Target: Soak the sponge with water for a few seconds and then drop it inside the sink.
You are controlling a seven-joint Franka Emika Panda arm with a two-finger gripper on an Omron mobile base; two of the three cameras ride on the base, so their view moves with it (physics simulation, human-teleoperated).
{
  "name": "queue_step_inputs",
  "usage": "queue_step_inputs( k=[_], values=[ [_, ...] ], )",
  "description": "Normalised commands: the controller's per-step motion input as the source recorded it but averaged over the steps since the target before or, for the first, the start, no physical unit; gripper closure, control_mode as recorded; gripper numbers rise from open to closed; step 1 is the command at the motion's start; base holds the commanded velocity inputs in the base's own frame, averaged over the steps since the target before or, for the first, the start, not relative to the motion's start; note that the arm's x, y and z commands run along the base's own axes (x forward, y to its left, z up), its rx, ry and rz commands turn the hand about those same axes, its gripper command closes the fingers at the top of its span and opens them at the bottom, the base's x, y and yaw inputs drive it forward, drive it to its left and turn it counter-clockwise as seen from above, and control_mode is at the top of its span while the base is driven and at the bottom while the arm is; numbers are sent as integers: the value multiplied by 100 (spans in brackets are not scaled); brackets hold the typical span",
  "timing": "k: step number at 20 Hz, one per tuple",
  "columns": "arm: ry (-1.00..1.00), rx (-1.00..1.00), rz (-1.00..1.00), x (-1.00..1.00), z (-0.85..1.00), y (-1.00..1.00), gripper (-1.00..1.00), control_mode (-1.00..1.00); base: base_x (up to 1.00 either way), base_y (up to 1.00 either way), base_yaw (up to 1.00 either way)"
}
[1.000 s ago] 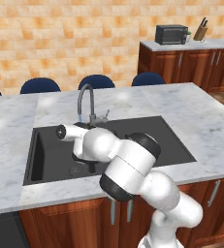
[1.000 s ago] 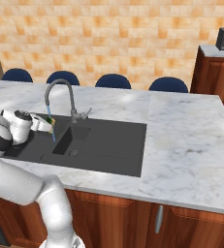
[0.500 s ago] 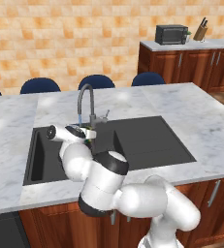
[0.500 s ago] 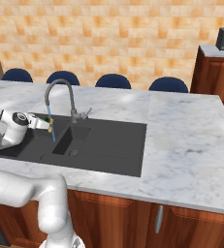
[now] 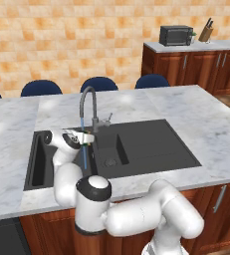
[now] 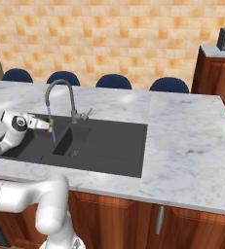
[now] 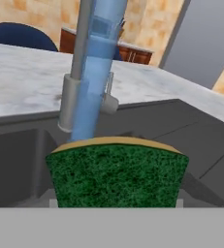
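Clamped between my fingers, the sponge [image 7: 117, 172] sits with its dark green scouring face toward my hand camera and a thin yellow edge showing along its top. My gripper [image 5: 88, 138] is closed on it, holding it out over the left part of the sink [image 5: 156, 149], directly below the spout of the grey gooseneck faucet [image 5: 90, 107]. From the right base view, my gripper [image 6: 49, 125] shows the same small block of yellow and green at its tip.

The water [image 5: 83, 149] runs straight down from the spout as a thin light-blue stream, meeting the sponge and continuing below it into the dark basin. In the hand view the water [image 7: 98, 72] looks like a wide translucent blue column landing on the sponge's upper left edge, with the faucet stem just behind it.

The sink is set into the marble counter [image 5: 206, 124], whose far edge is lined with blue chairs [image 5: 99, 83].
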Motion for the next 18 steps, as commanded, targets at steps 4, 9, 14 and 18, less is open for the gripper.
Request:
queue_step_inputs(
  k=[4, 9, 14, 18],
  values=[
    [0, 0, 0, 29, -11, 0, 100, -100, 0, 0, 0],
    [0, 0, 0, 31, -19, 0, 100, -100, 0, 0, 0],
    [0, 0, 0, 36, -18, 0, 100, -100, 0, 0, 0],
    [0, 0, 0, 2, -2, 27, 100, -100, 0, 0, 0]
  ],
)
